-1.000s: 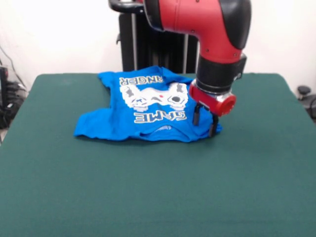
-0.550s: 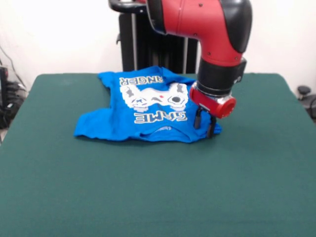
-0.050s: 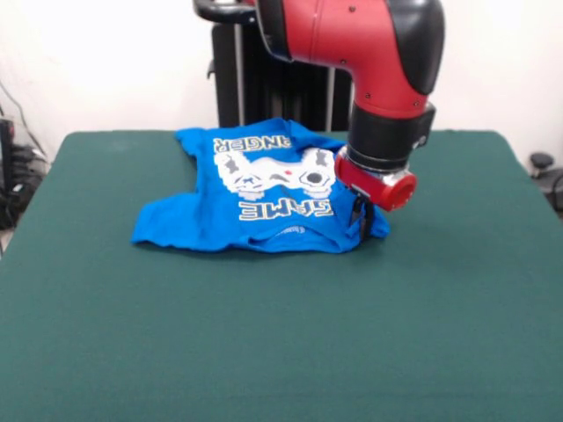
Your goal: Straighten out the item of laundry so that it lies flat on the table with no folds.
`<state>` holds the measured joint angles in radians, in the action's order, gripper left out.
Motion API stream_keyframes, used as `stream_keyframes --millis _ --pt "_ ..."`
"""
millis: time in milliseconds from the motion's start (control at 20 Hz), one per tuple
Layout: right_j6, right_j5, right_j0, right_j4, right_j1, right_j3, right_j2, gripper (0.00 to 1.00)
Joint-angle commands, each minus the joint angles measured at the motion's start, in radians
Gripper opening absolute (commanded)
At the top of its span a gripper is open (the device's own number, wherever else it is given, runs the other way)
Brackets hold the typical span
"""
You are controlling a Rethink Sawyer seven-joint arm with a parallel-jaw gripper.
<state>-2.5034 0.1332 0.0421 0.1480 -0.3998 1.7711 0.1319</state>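
The item of laundry, a bright blue T-shirt printed with a white game controller and lettering, lies crumpled in the far middle of the dark green table. Its far part is folded over and its left sleeve spreads toward the left. The red and black arm comes down from above onto the shirt's near right corner. There my gripper is shut on a pinch of blue cloth, with its black fingers close together just above the table top.
A black pedestal stands behind the table's far edge. Cables and dark gear sit off the left edge, and a small dark object lies off the right edge. Green felt stretches wide in front of the shirt.
The gripper's fingers, spread apart over the shirt's right corner a second ago, have closed together on the cloth. The corner has bunched up slightly between them.
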Motion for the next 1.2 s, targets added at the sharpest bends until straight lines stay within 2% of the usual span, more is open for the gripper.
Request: stream_keyframes --millis 50,500,550,1200 --pt "-0.084 -0.069 -0.013 -0.013 0.138 -0.028 -0.069 0.00" --pt "-0.093 -0.116 0.004 -0.014 0.162 -0.046 -0.059 0.00" --pt "-0.091 -0.122 0.013 -0.017 0.164 -0.052 -0.049 1.00" --pt "-0.136 -0.067 0.036 0.030 0.141 -0.011 -0.033 1.00"
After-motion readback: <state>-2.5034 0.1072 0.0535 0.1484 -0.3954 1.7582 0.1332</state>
